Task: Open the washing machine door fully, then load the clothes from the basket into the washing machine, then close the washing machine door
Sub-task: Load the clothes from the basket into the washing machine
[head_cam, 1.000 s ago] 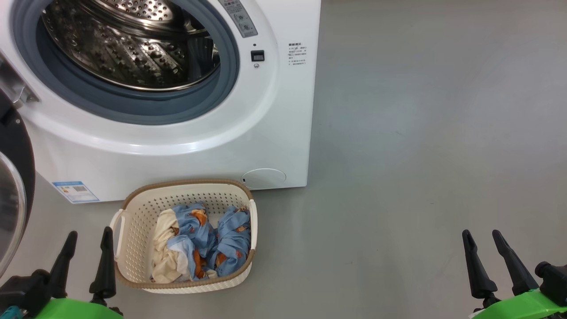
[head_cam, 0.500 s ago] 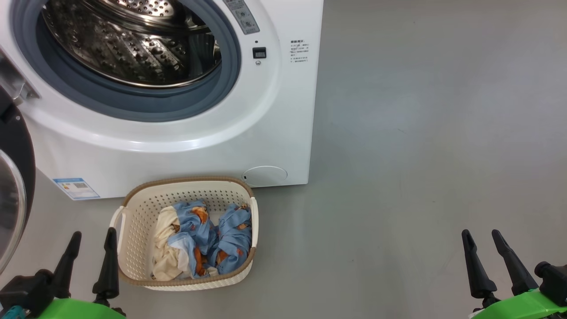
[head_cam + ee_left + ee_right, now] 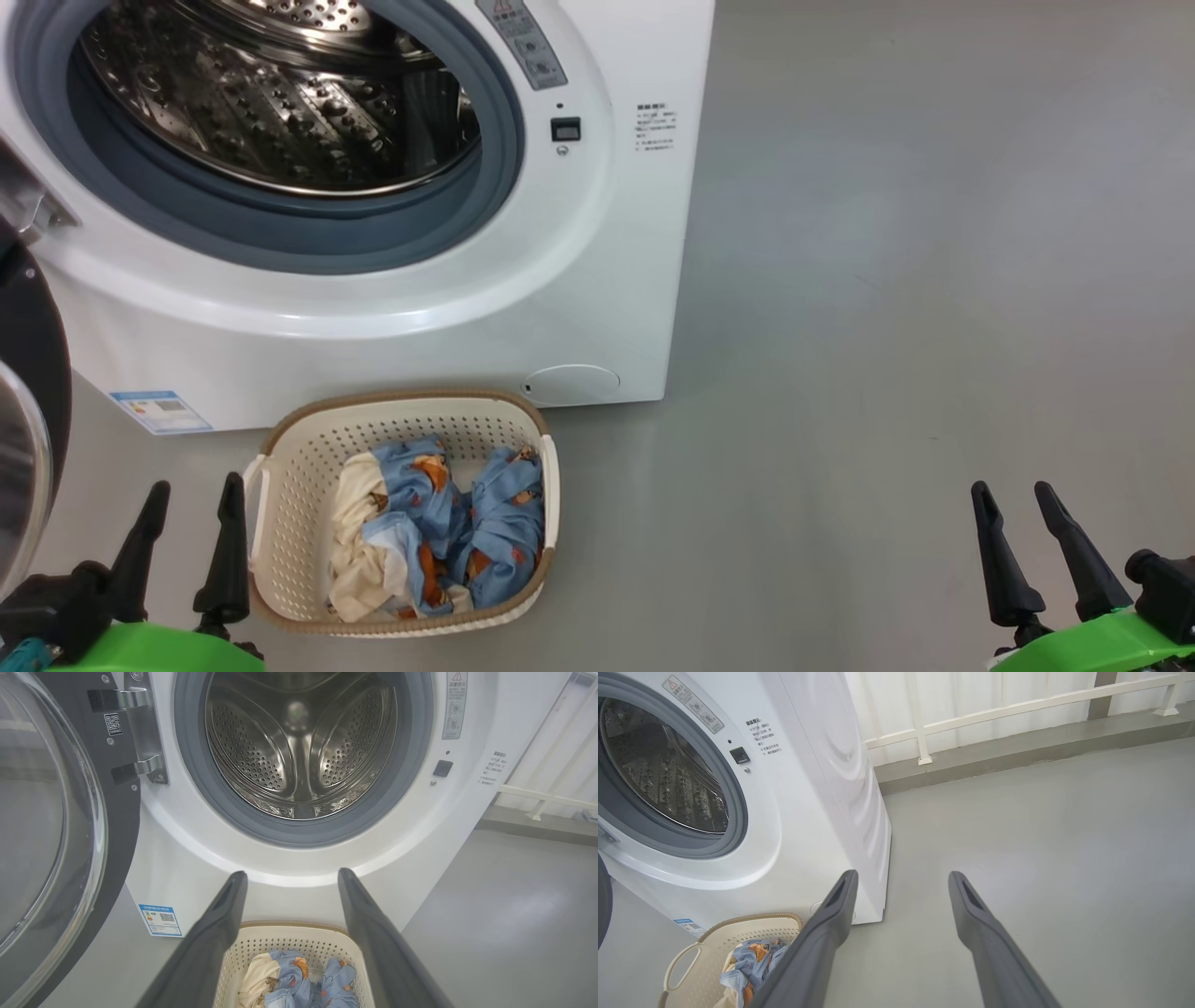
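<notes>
Door (image 3: pixel 51 830): open, left of drum (image 3: pixel 299 746). Clothes (image 3: pixel 448 532): all in basket (image 3: pixel 289 523), before washer (image 3: pixel 597 280). Left gripper (image 3: pixel 196 483), right gripper (image 3: pixel 1009 487): jaws apart, empty. Risk: my left reach may knock the basket's rim, tipping it.

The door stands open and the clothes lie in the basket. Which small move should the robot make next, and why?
Probably shift the left gripper to the right and lower it over the clothes: it is open, empty and right beside the basket, while the drum holds nothing yet.
</notes>
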You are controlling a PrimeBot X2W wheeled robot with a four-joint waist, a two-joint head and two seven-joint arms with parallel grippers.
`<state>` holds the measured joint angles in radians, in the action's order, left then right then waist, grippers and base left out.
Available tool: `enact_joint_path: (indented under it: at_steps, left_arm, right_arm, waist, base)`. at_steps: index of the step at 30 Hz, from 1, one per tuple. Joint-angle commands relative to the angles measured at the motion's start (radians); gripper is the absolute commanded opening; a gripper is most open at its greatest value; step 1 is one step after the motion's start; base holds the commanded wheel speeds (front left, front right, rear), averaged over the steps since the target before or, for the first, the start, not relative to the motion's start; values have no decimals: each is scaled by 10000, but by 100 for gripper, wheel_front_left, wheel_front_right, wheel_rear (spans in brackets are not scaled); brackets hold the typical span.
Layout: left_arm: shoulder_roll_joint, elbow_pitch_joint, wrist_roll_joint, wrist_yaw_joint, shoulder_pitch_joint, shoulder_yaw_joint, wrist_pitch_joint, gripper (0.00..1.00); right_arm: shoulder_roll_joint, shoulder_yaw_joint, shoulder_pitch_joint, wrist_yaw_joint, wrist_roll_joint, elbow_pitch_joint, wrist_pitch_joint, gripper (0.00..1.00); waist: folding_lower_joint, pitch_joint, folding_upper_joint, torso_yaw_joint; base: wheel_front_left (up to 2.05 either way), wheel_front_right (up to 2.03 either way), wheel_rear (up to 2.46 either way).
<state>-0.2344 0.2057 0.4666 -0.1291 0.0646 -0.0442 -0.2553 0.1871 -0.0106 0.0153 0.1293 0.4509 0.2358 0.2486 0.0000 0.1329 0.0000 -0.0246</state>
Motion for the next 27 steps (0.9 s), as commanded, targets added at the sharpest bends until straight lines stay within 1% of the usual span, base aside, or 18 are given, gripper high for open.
enact_joint_path:
  at_steps: [1, 8, 27]
  left_arm:
    - [-308, -170, 78, -15, 416, 354, -65, 100]
    - [-293, -143, -6, -15, 459, 390, -65, 100]
    - [74, 162, -147, -15, 380, 354, -65, 100]
  right_arm:
    - [91, -226, -187, 14, 73, -261, 132, 100]
    - [60, -245, -219, 14, 69, -253, 132, 100]
    - [56, -352, -266, 14, 64, -292, 132, 100]
  waist:
    - [0, 14, 0, 6]
    - [0, 50, 0, 35]
    - [0, 62, 0, 159]
  base:
    - [89, -128, 38]
    - [55, -61, 5]
    - [0, 0, 0]
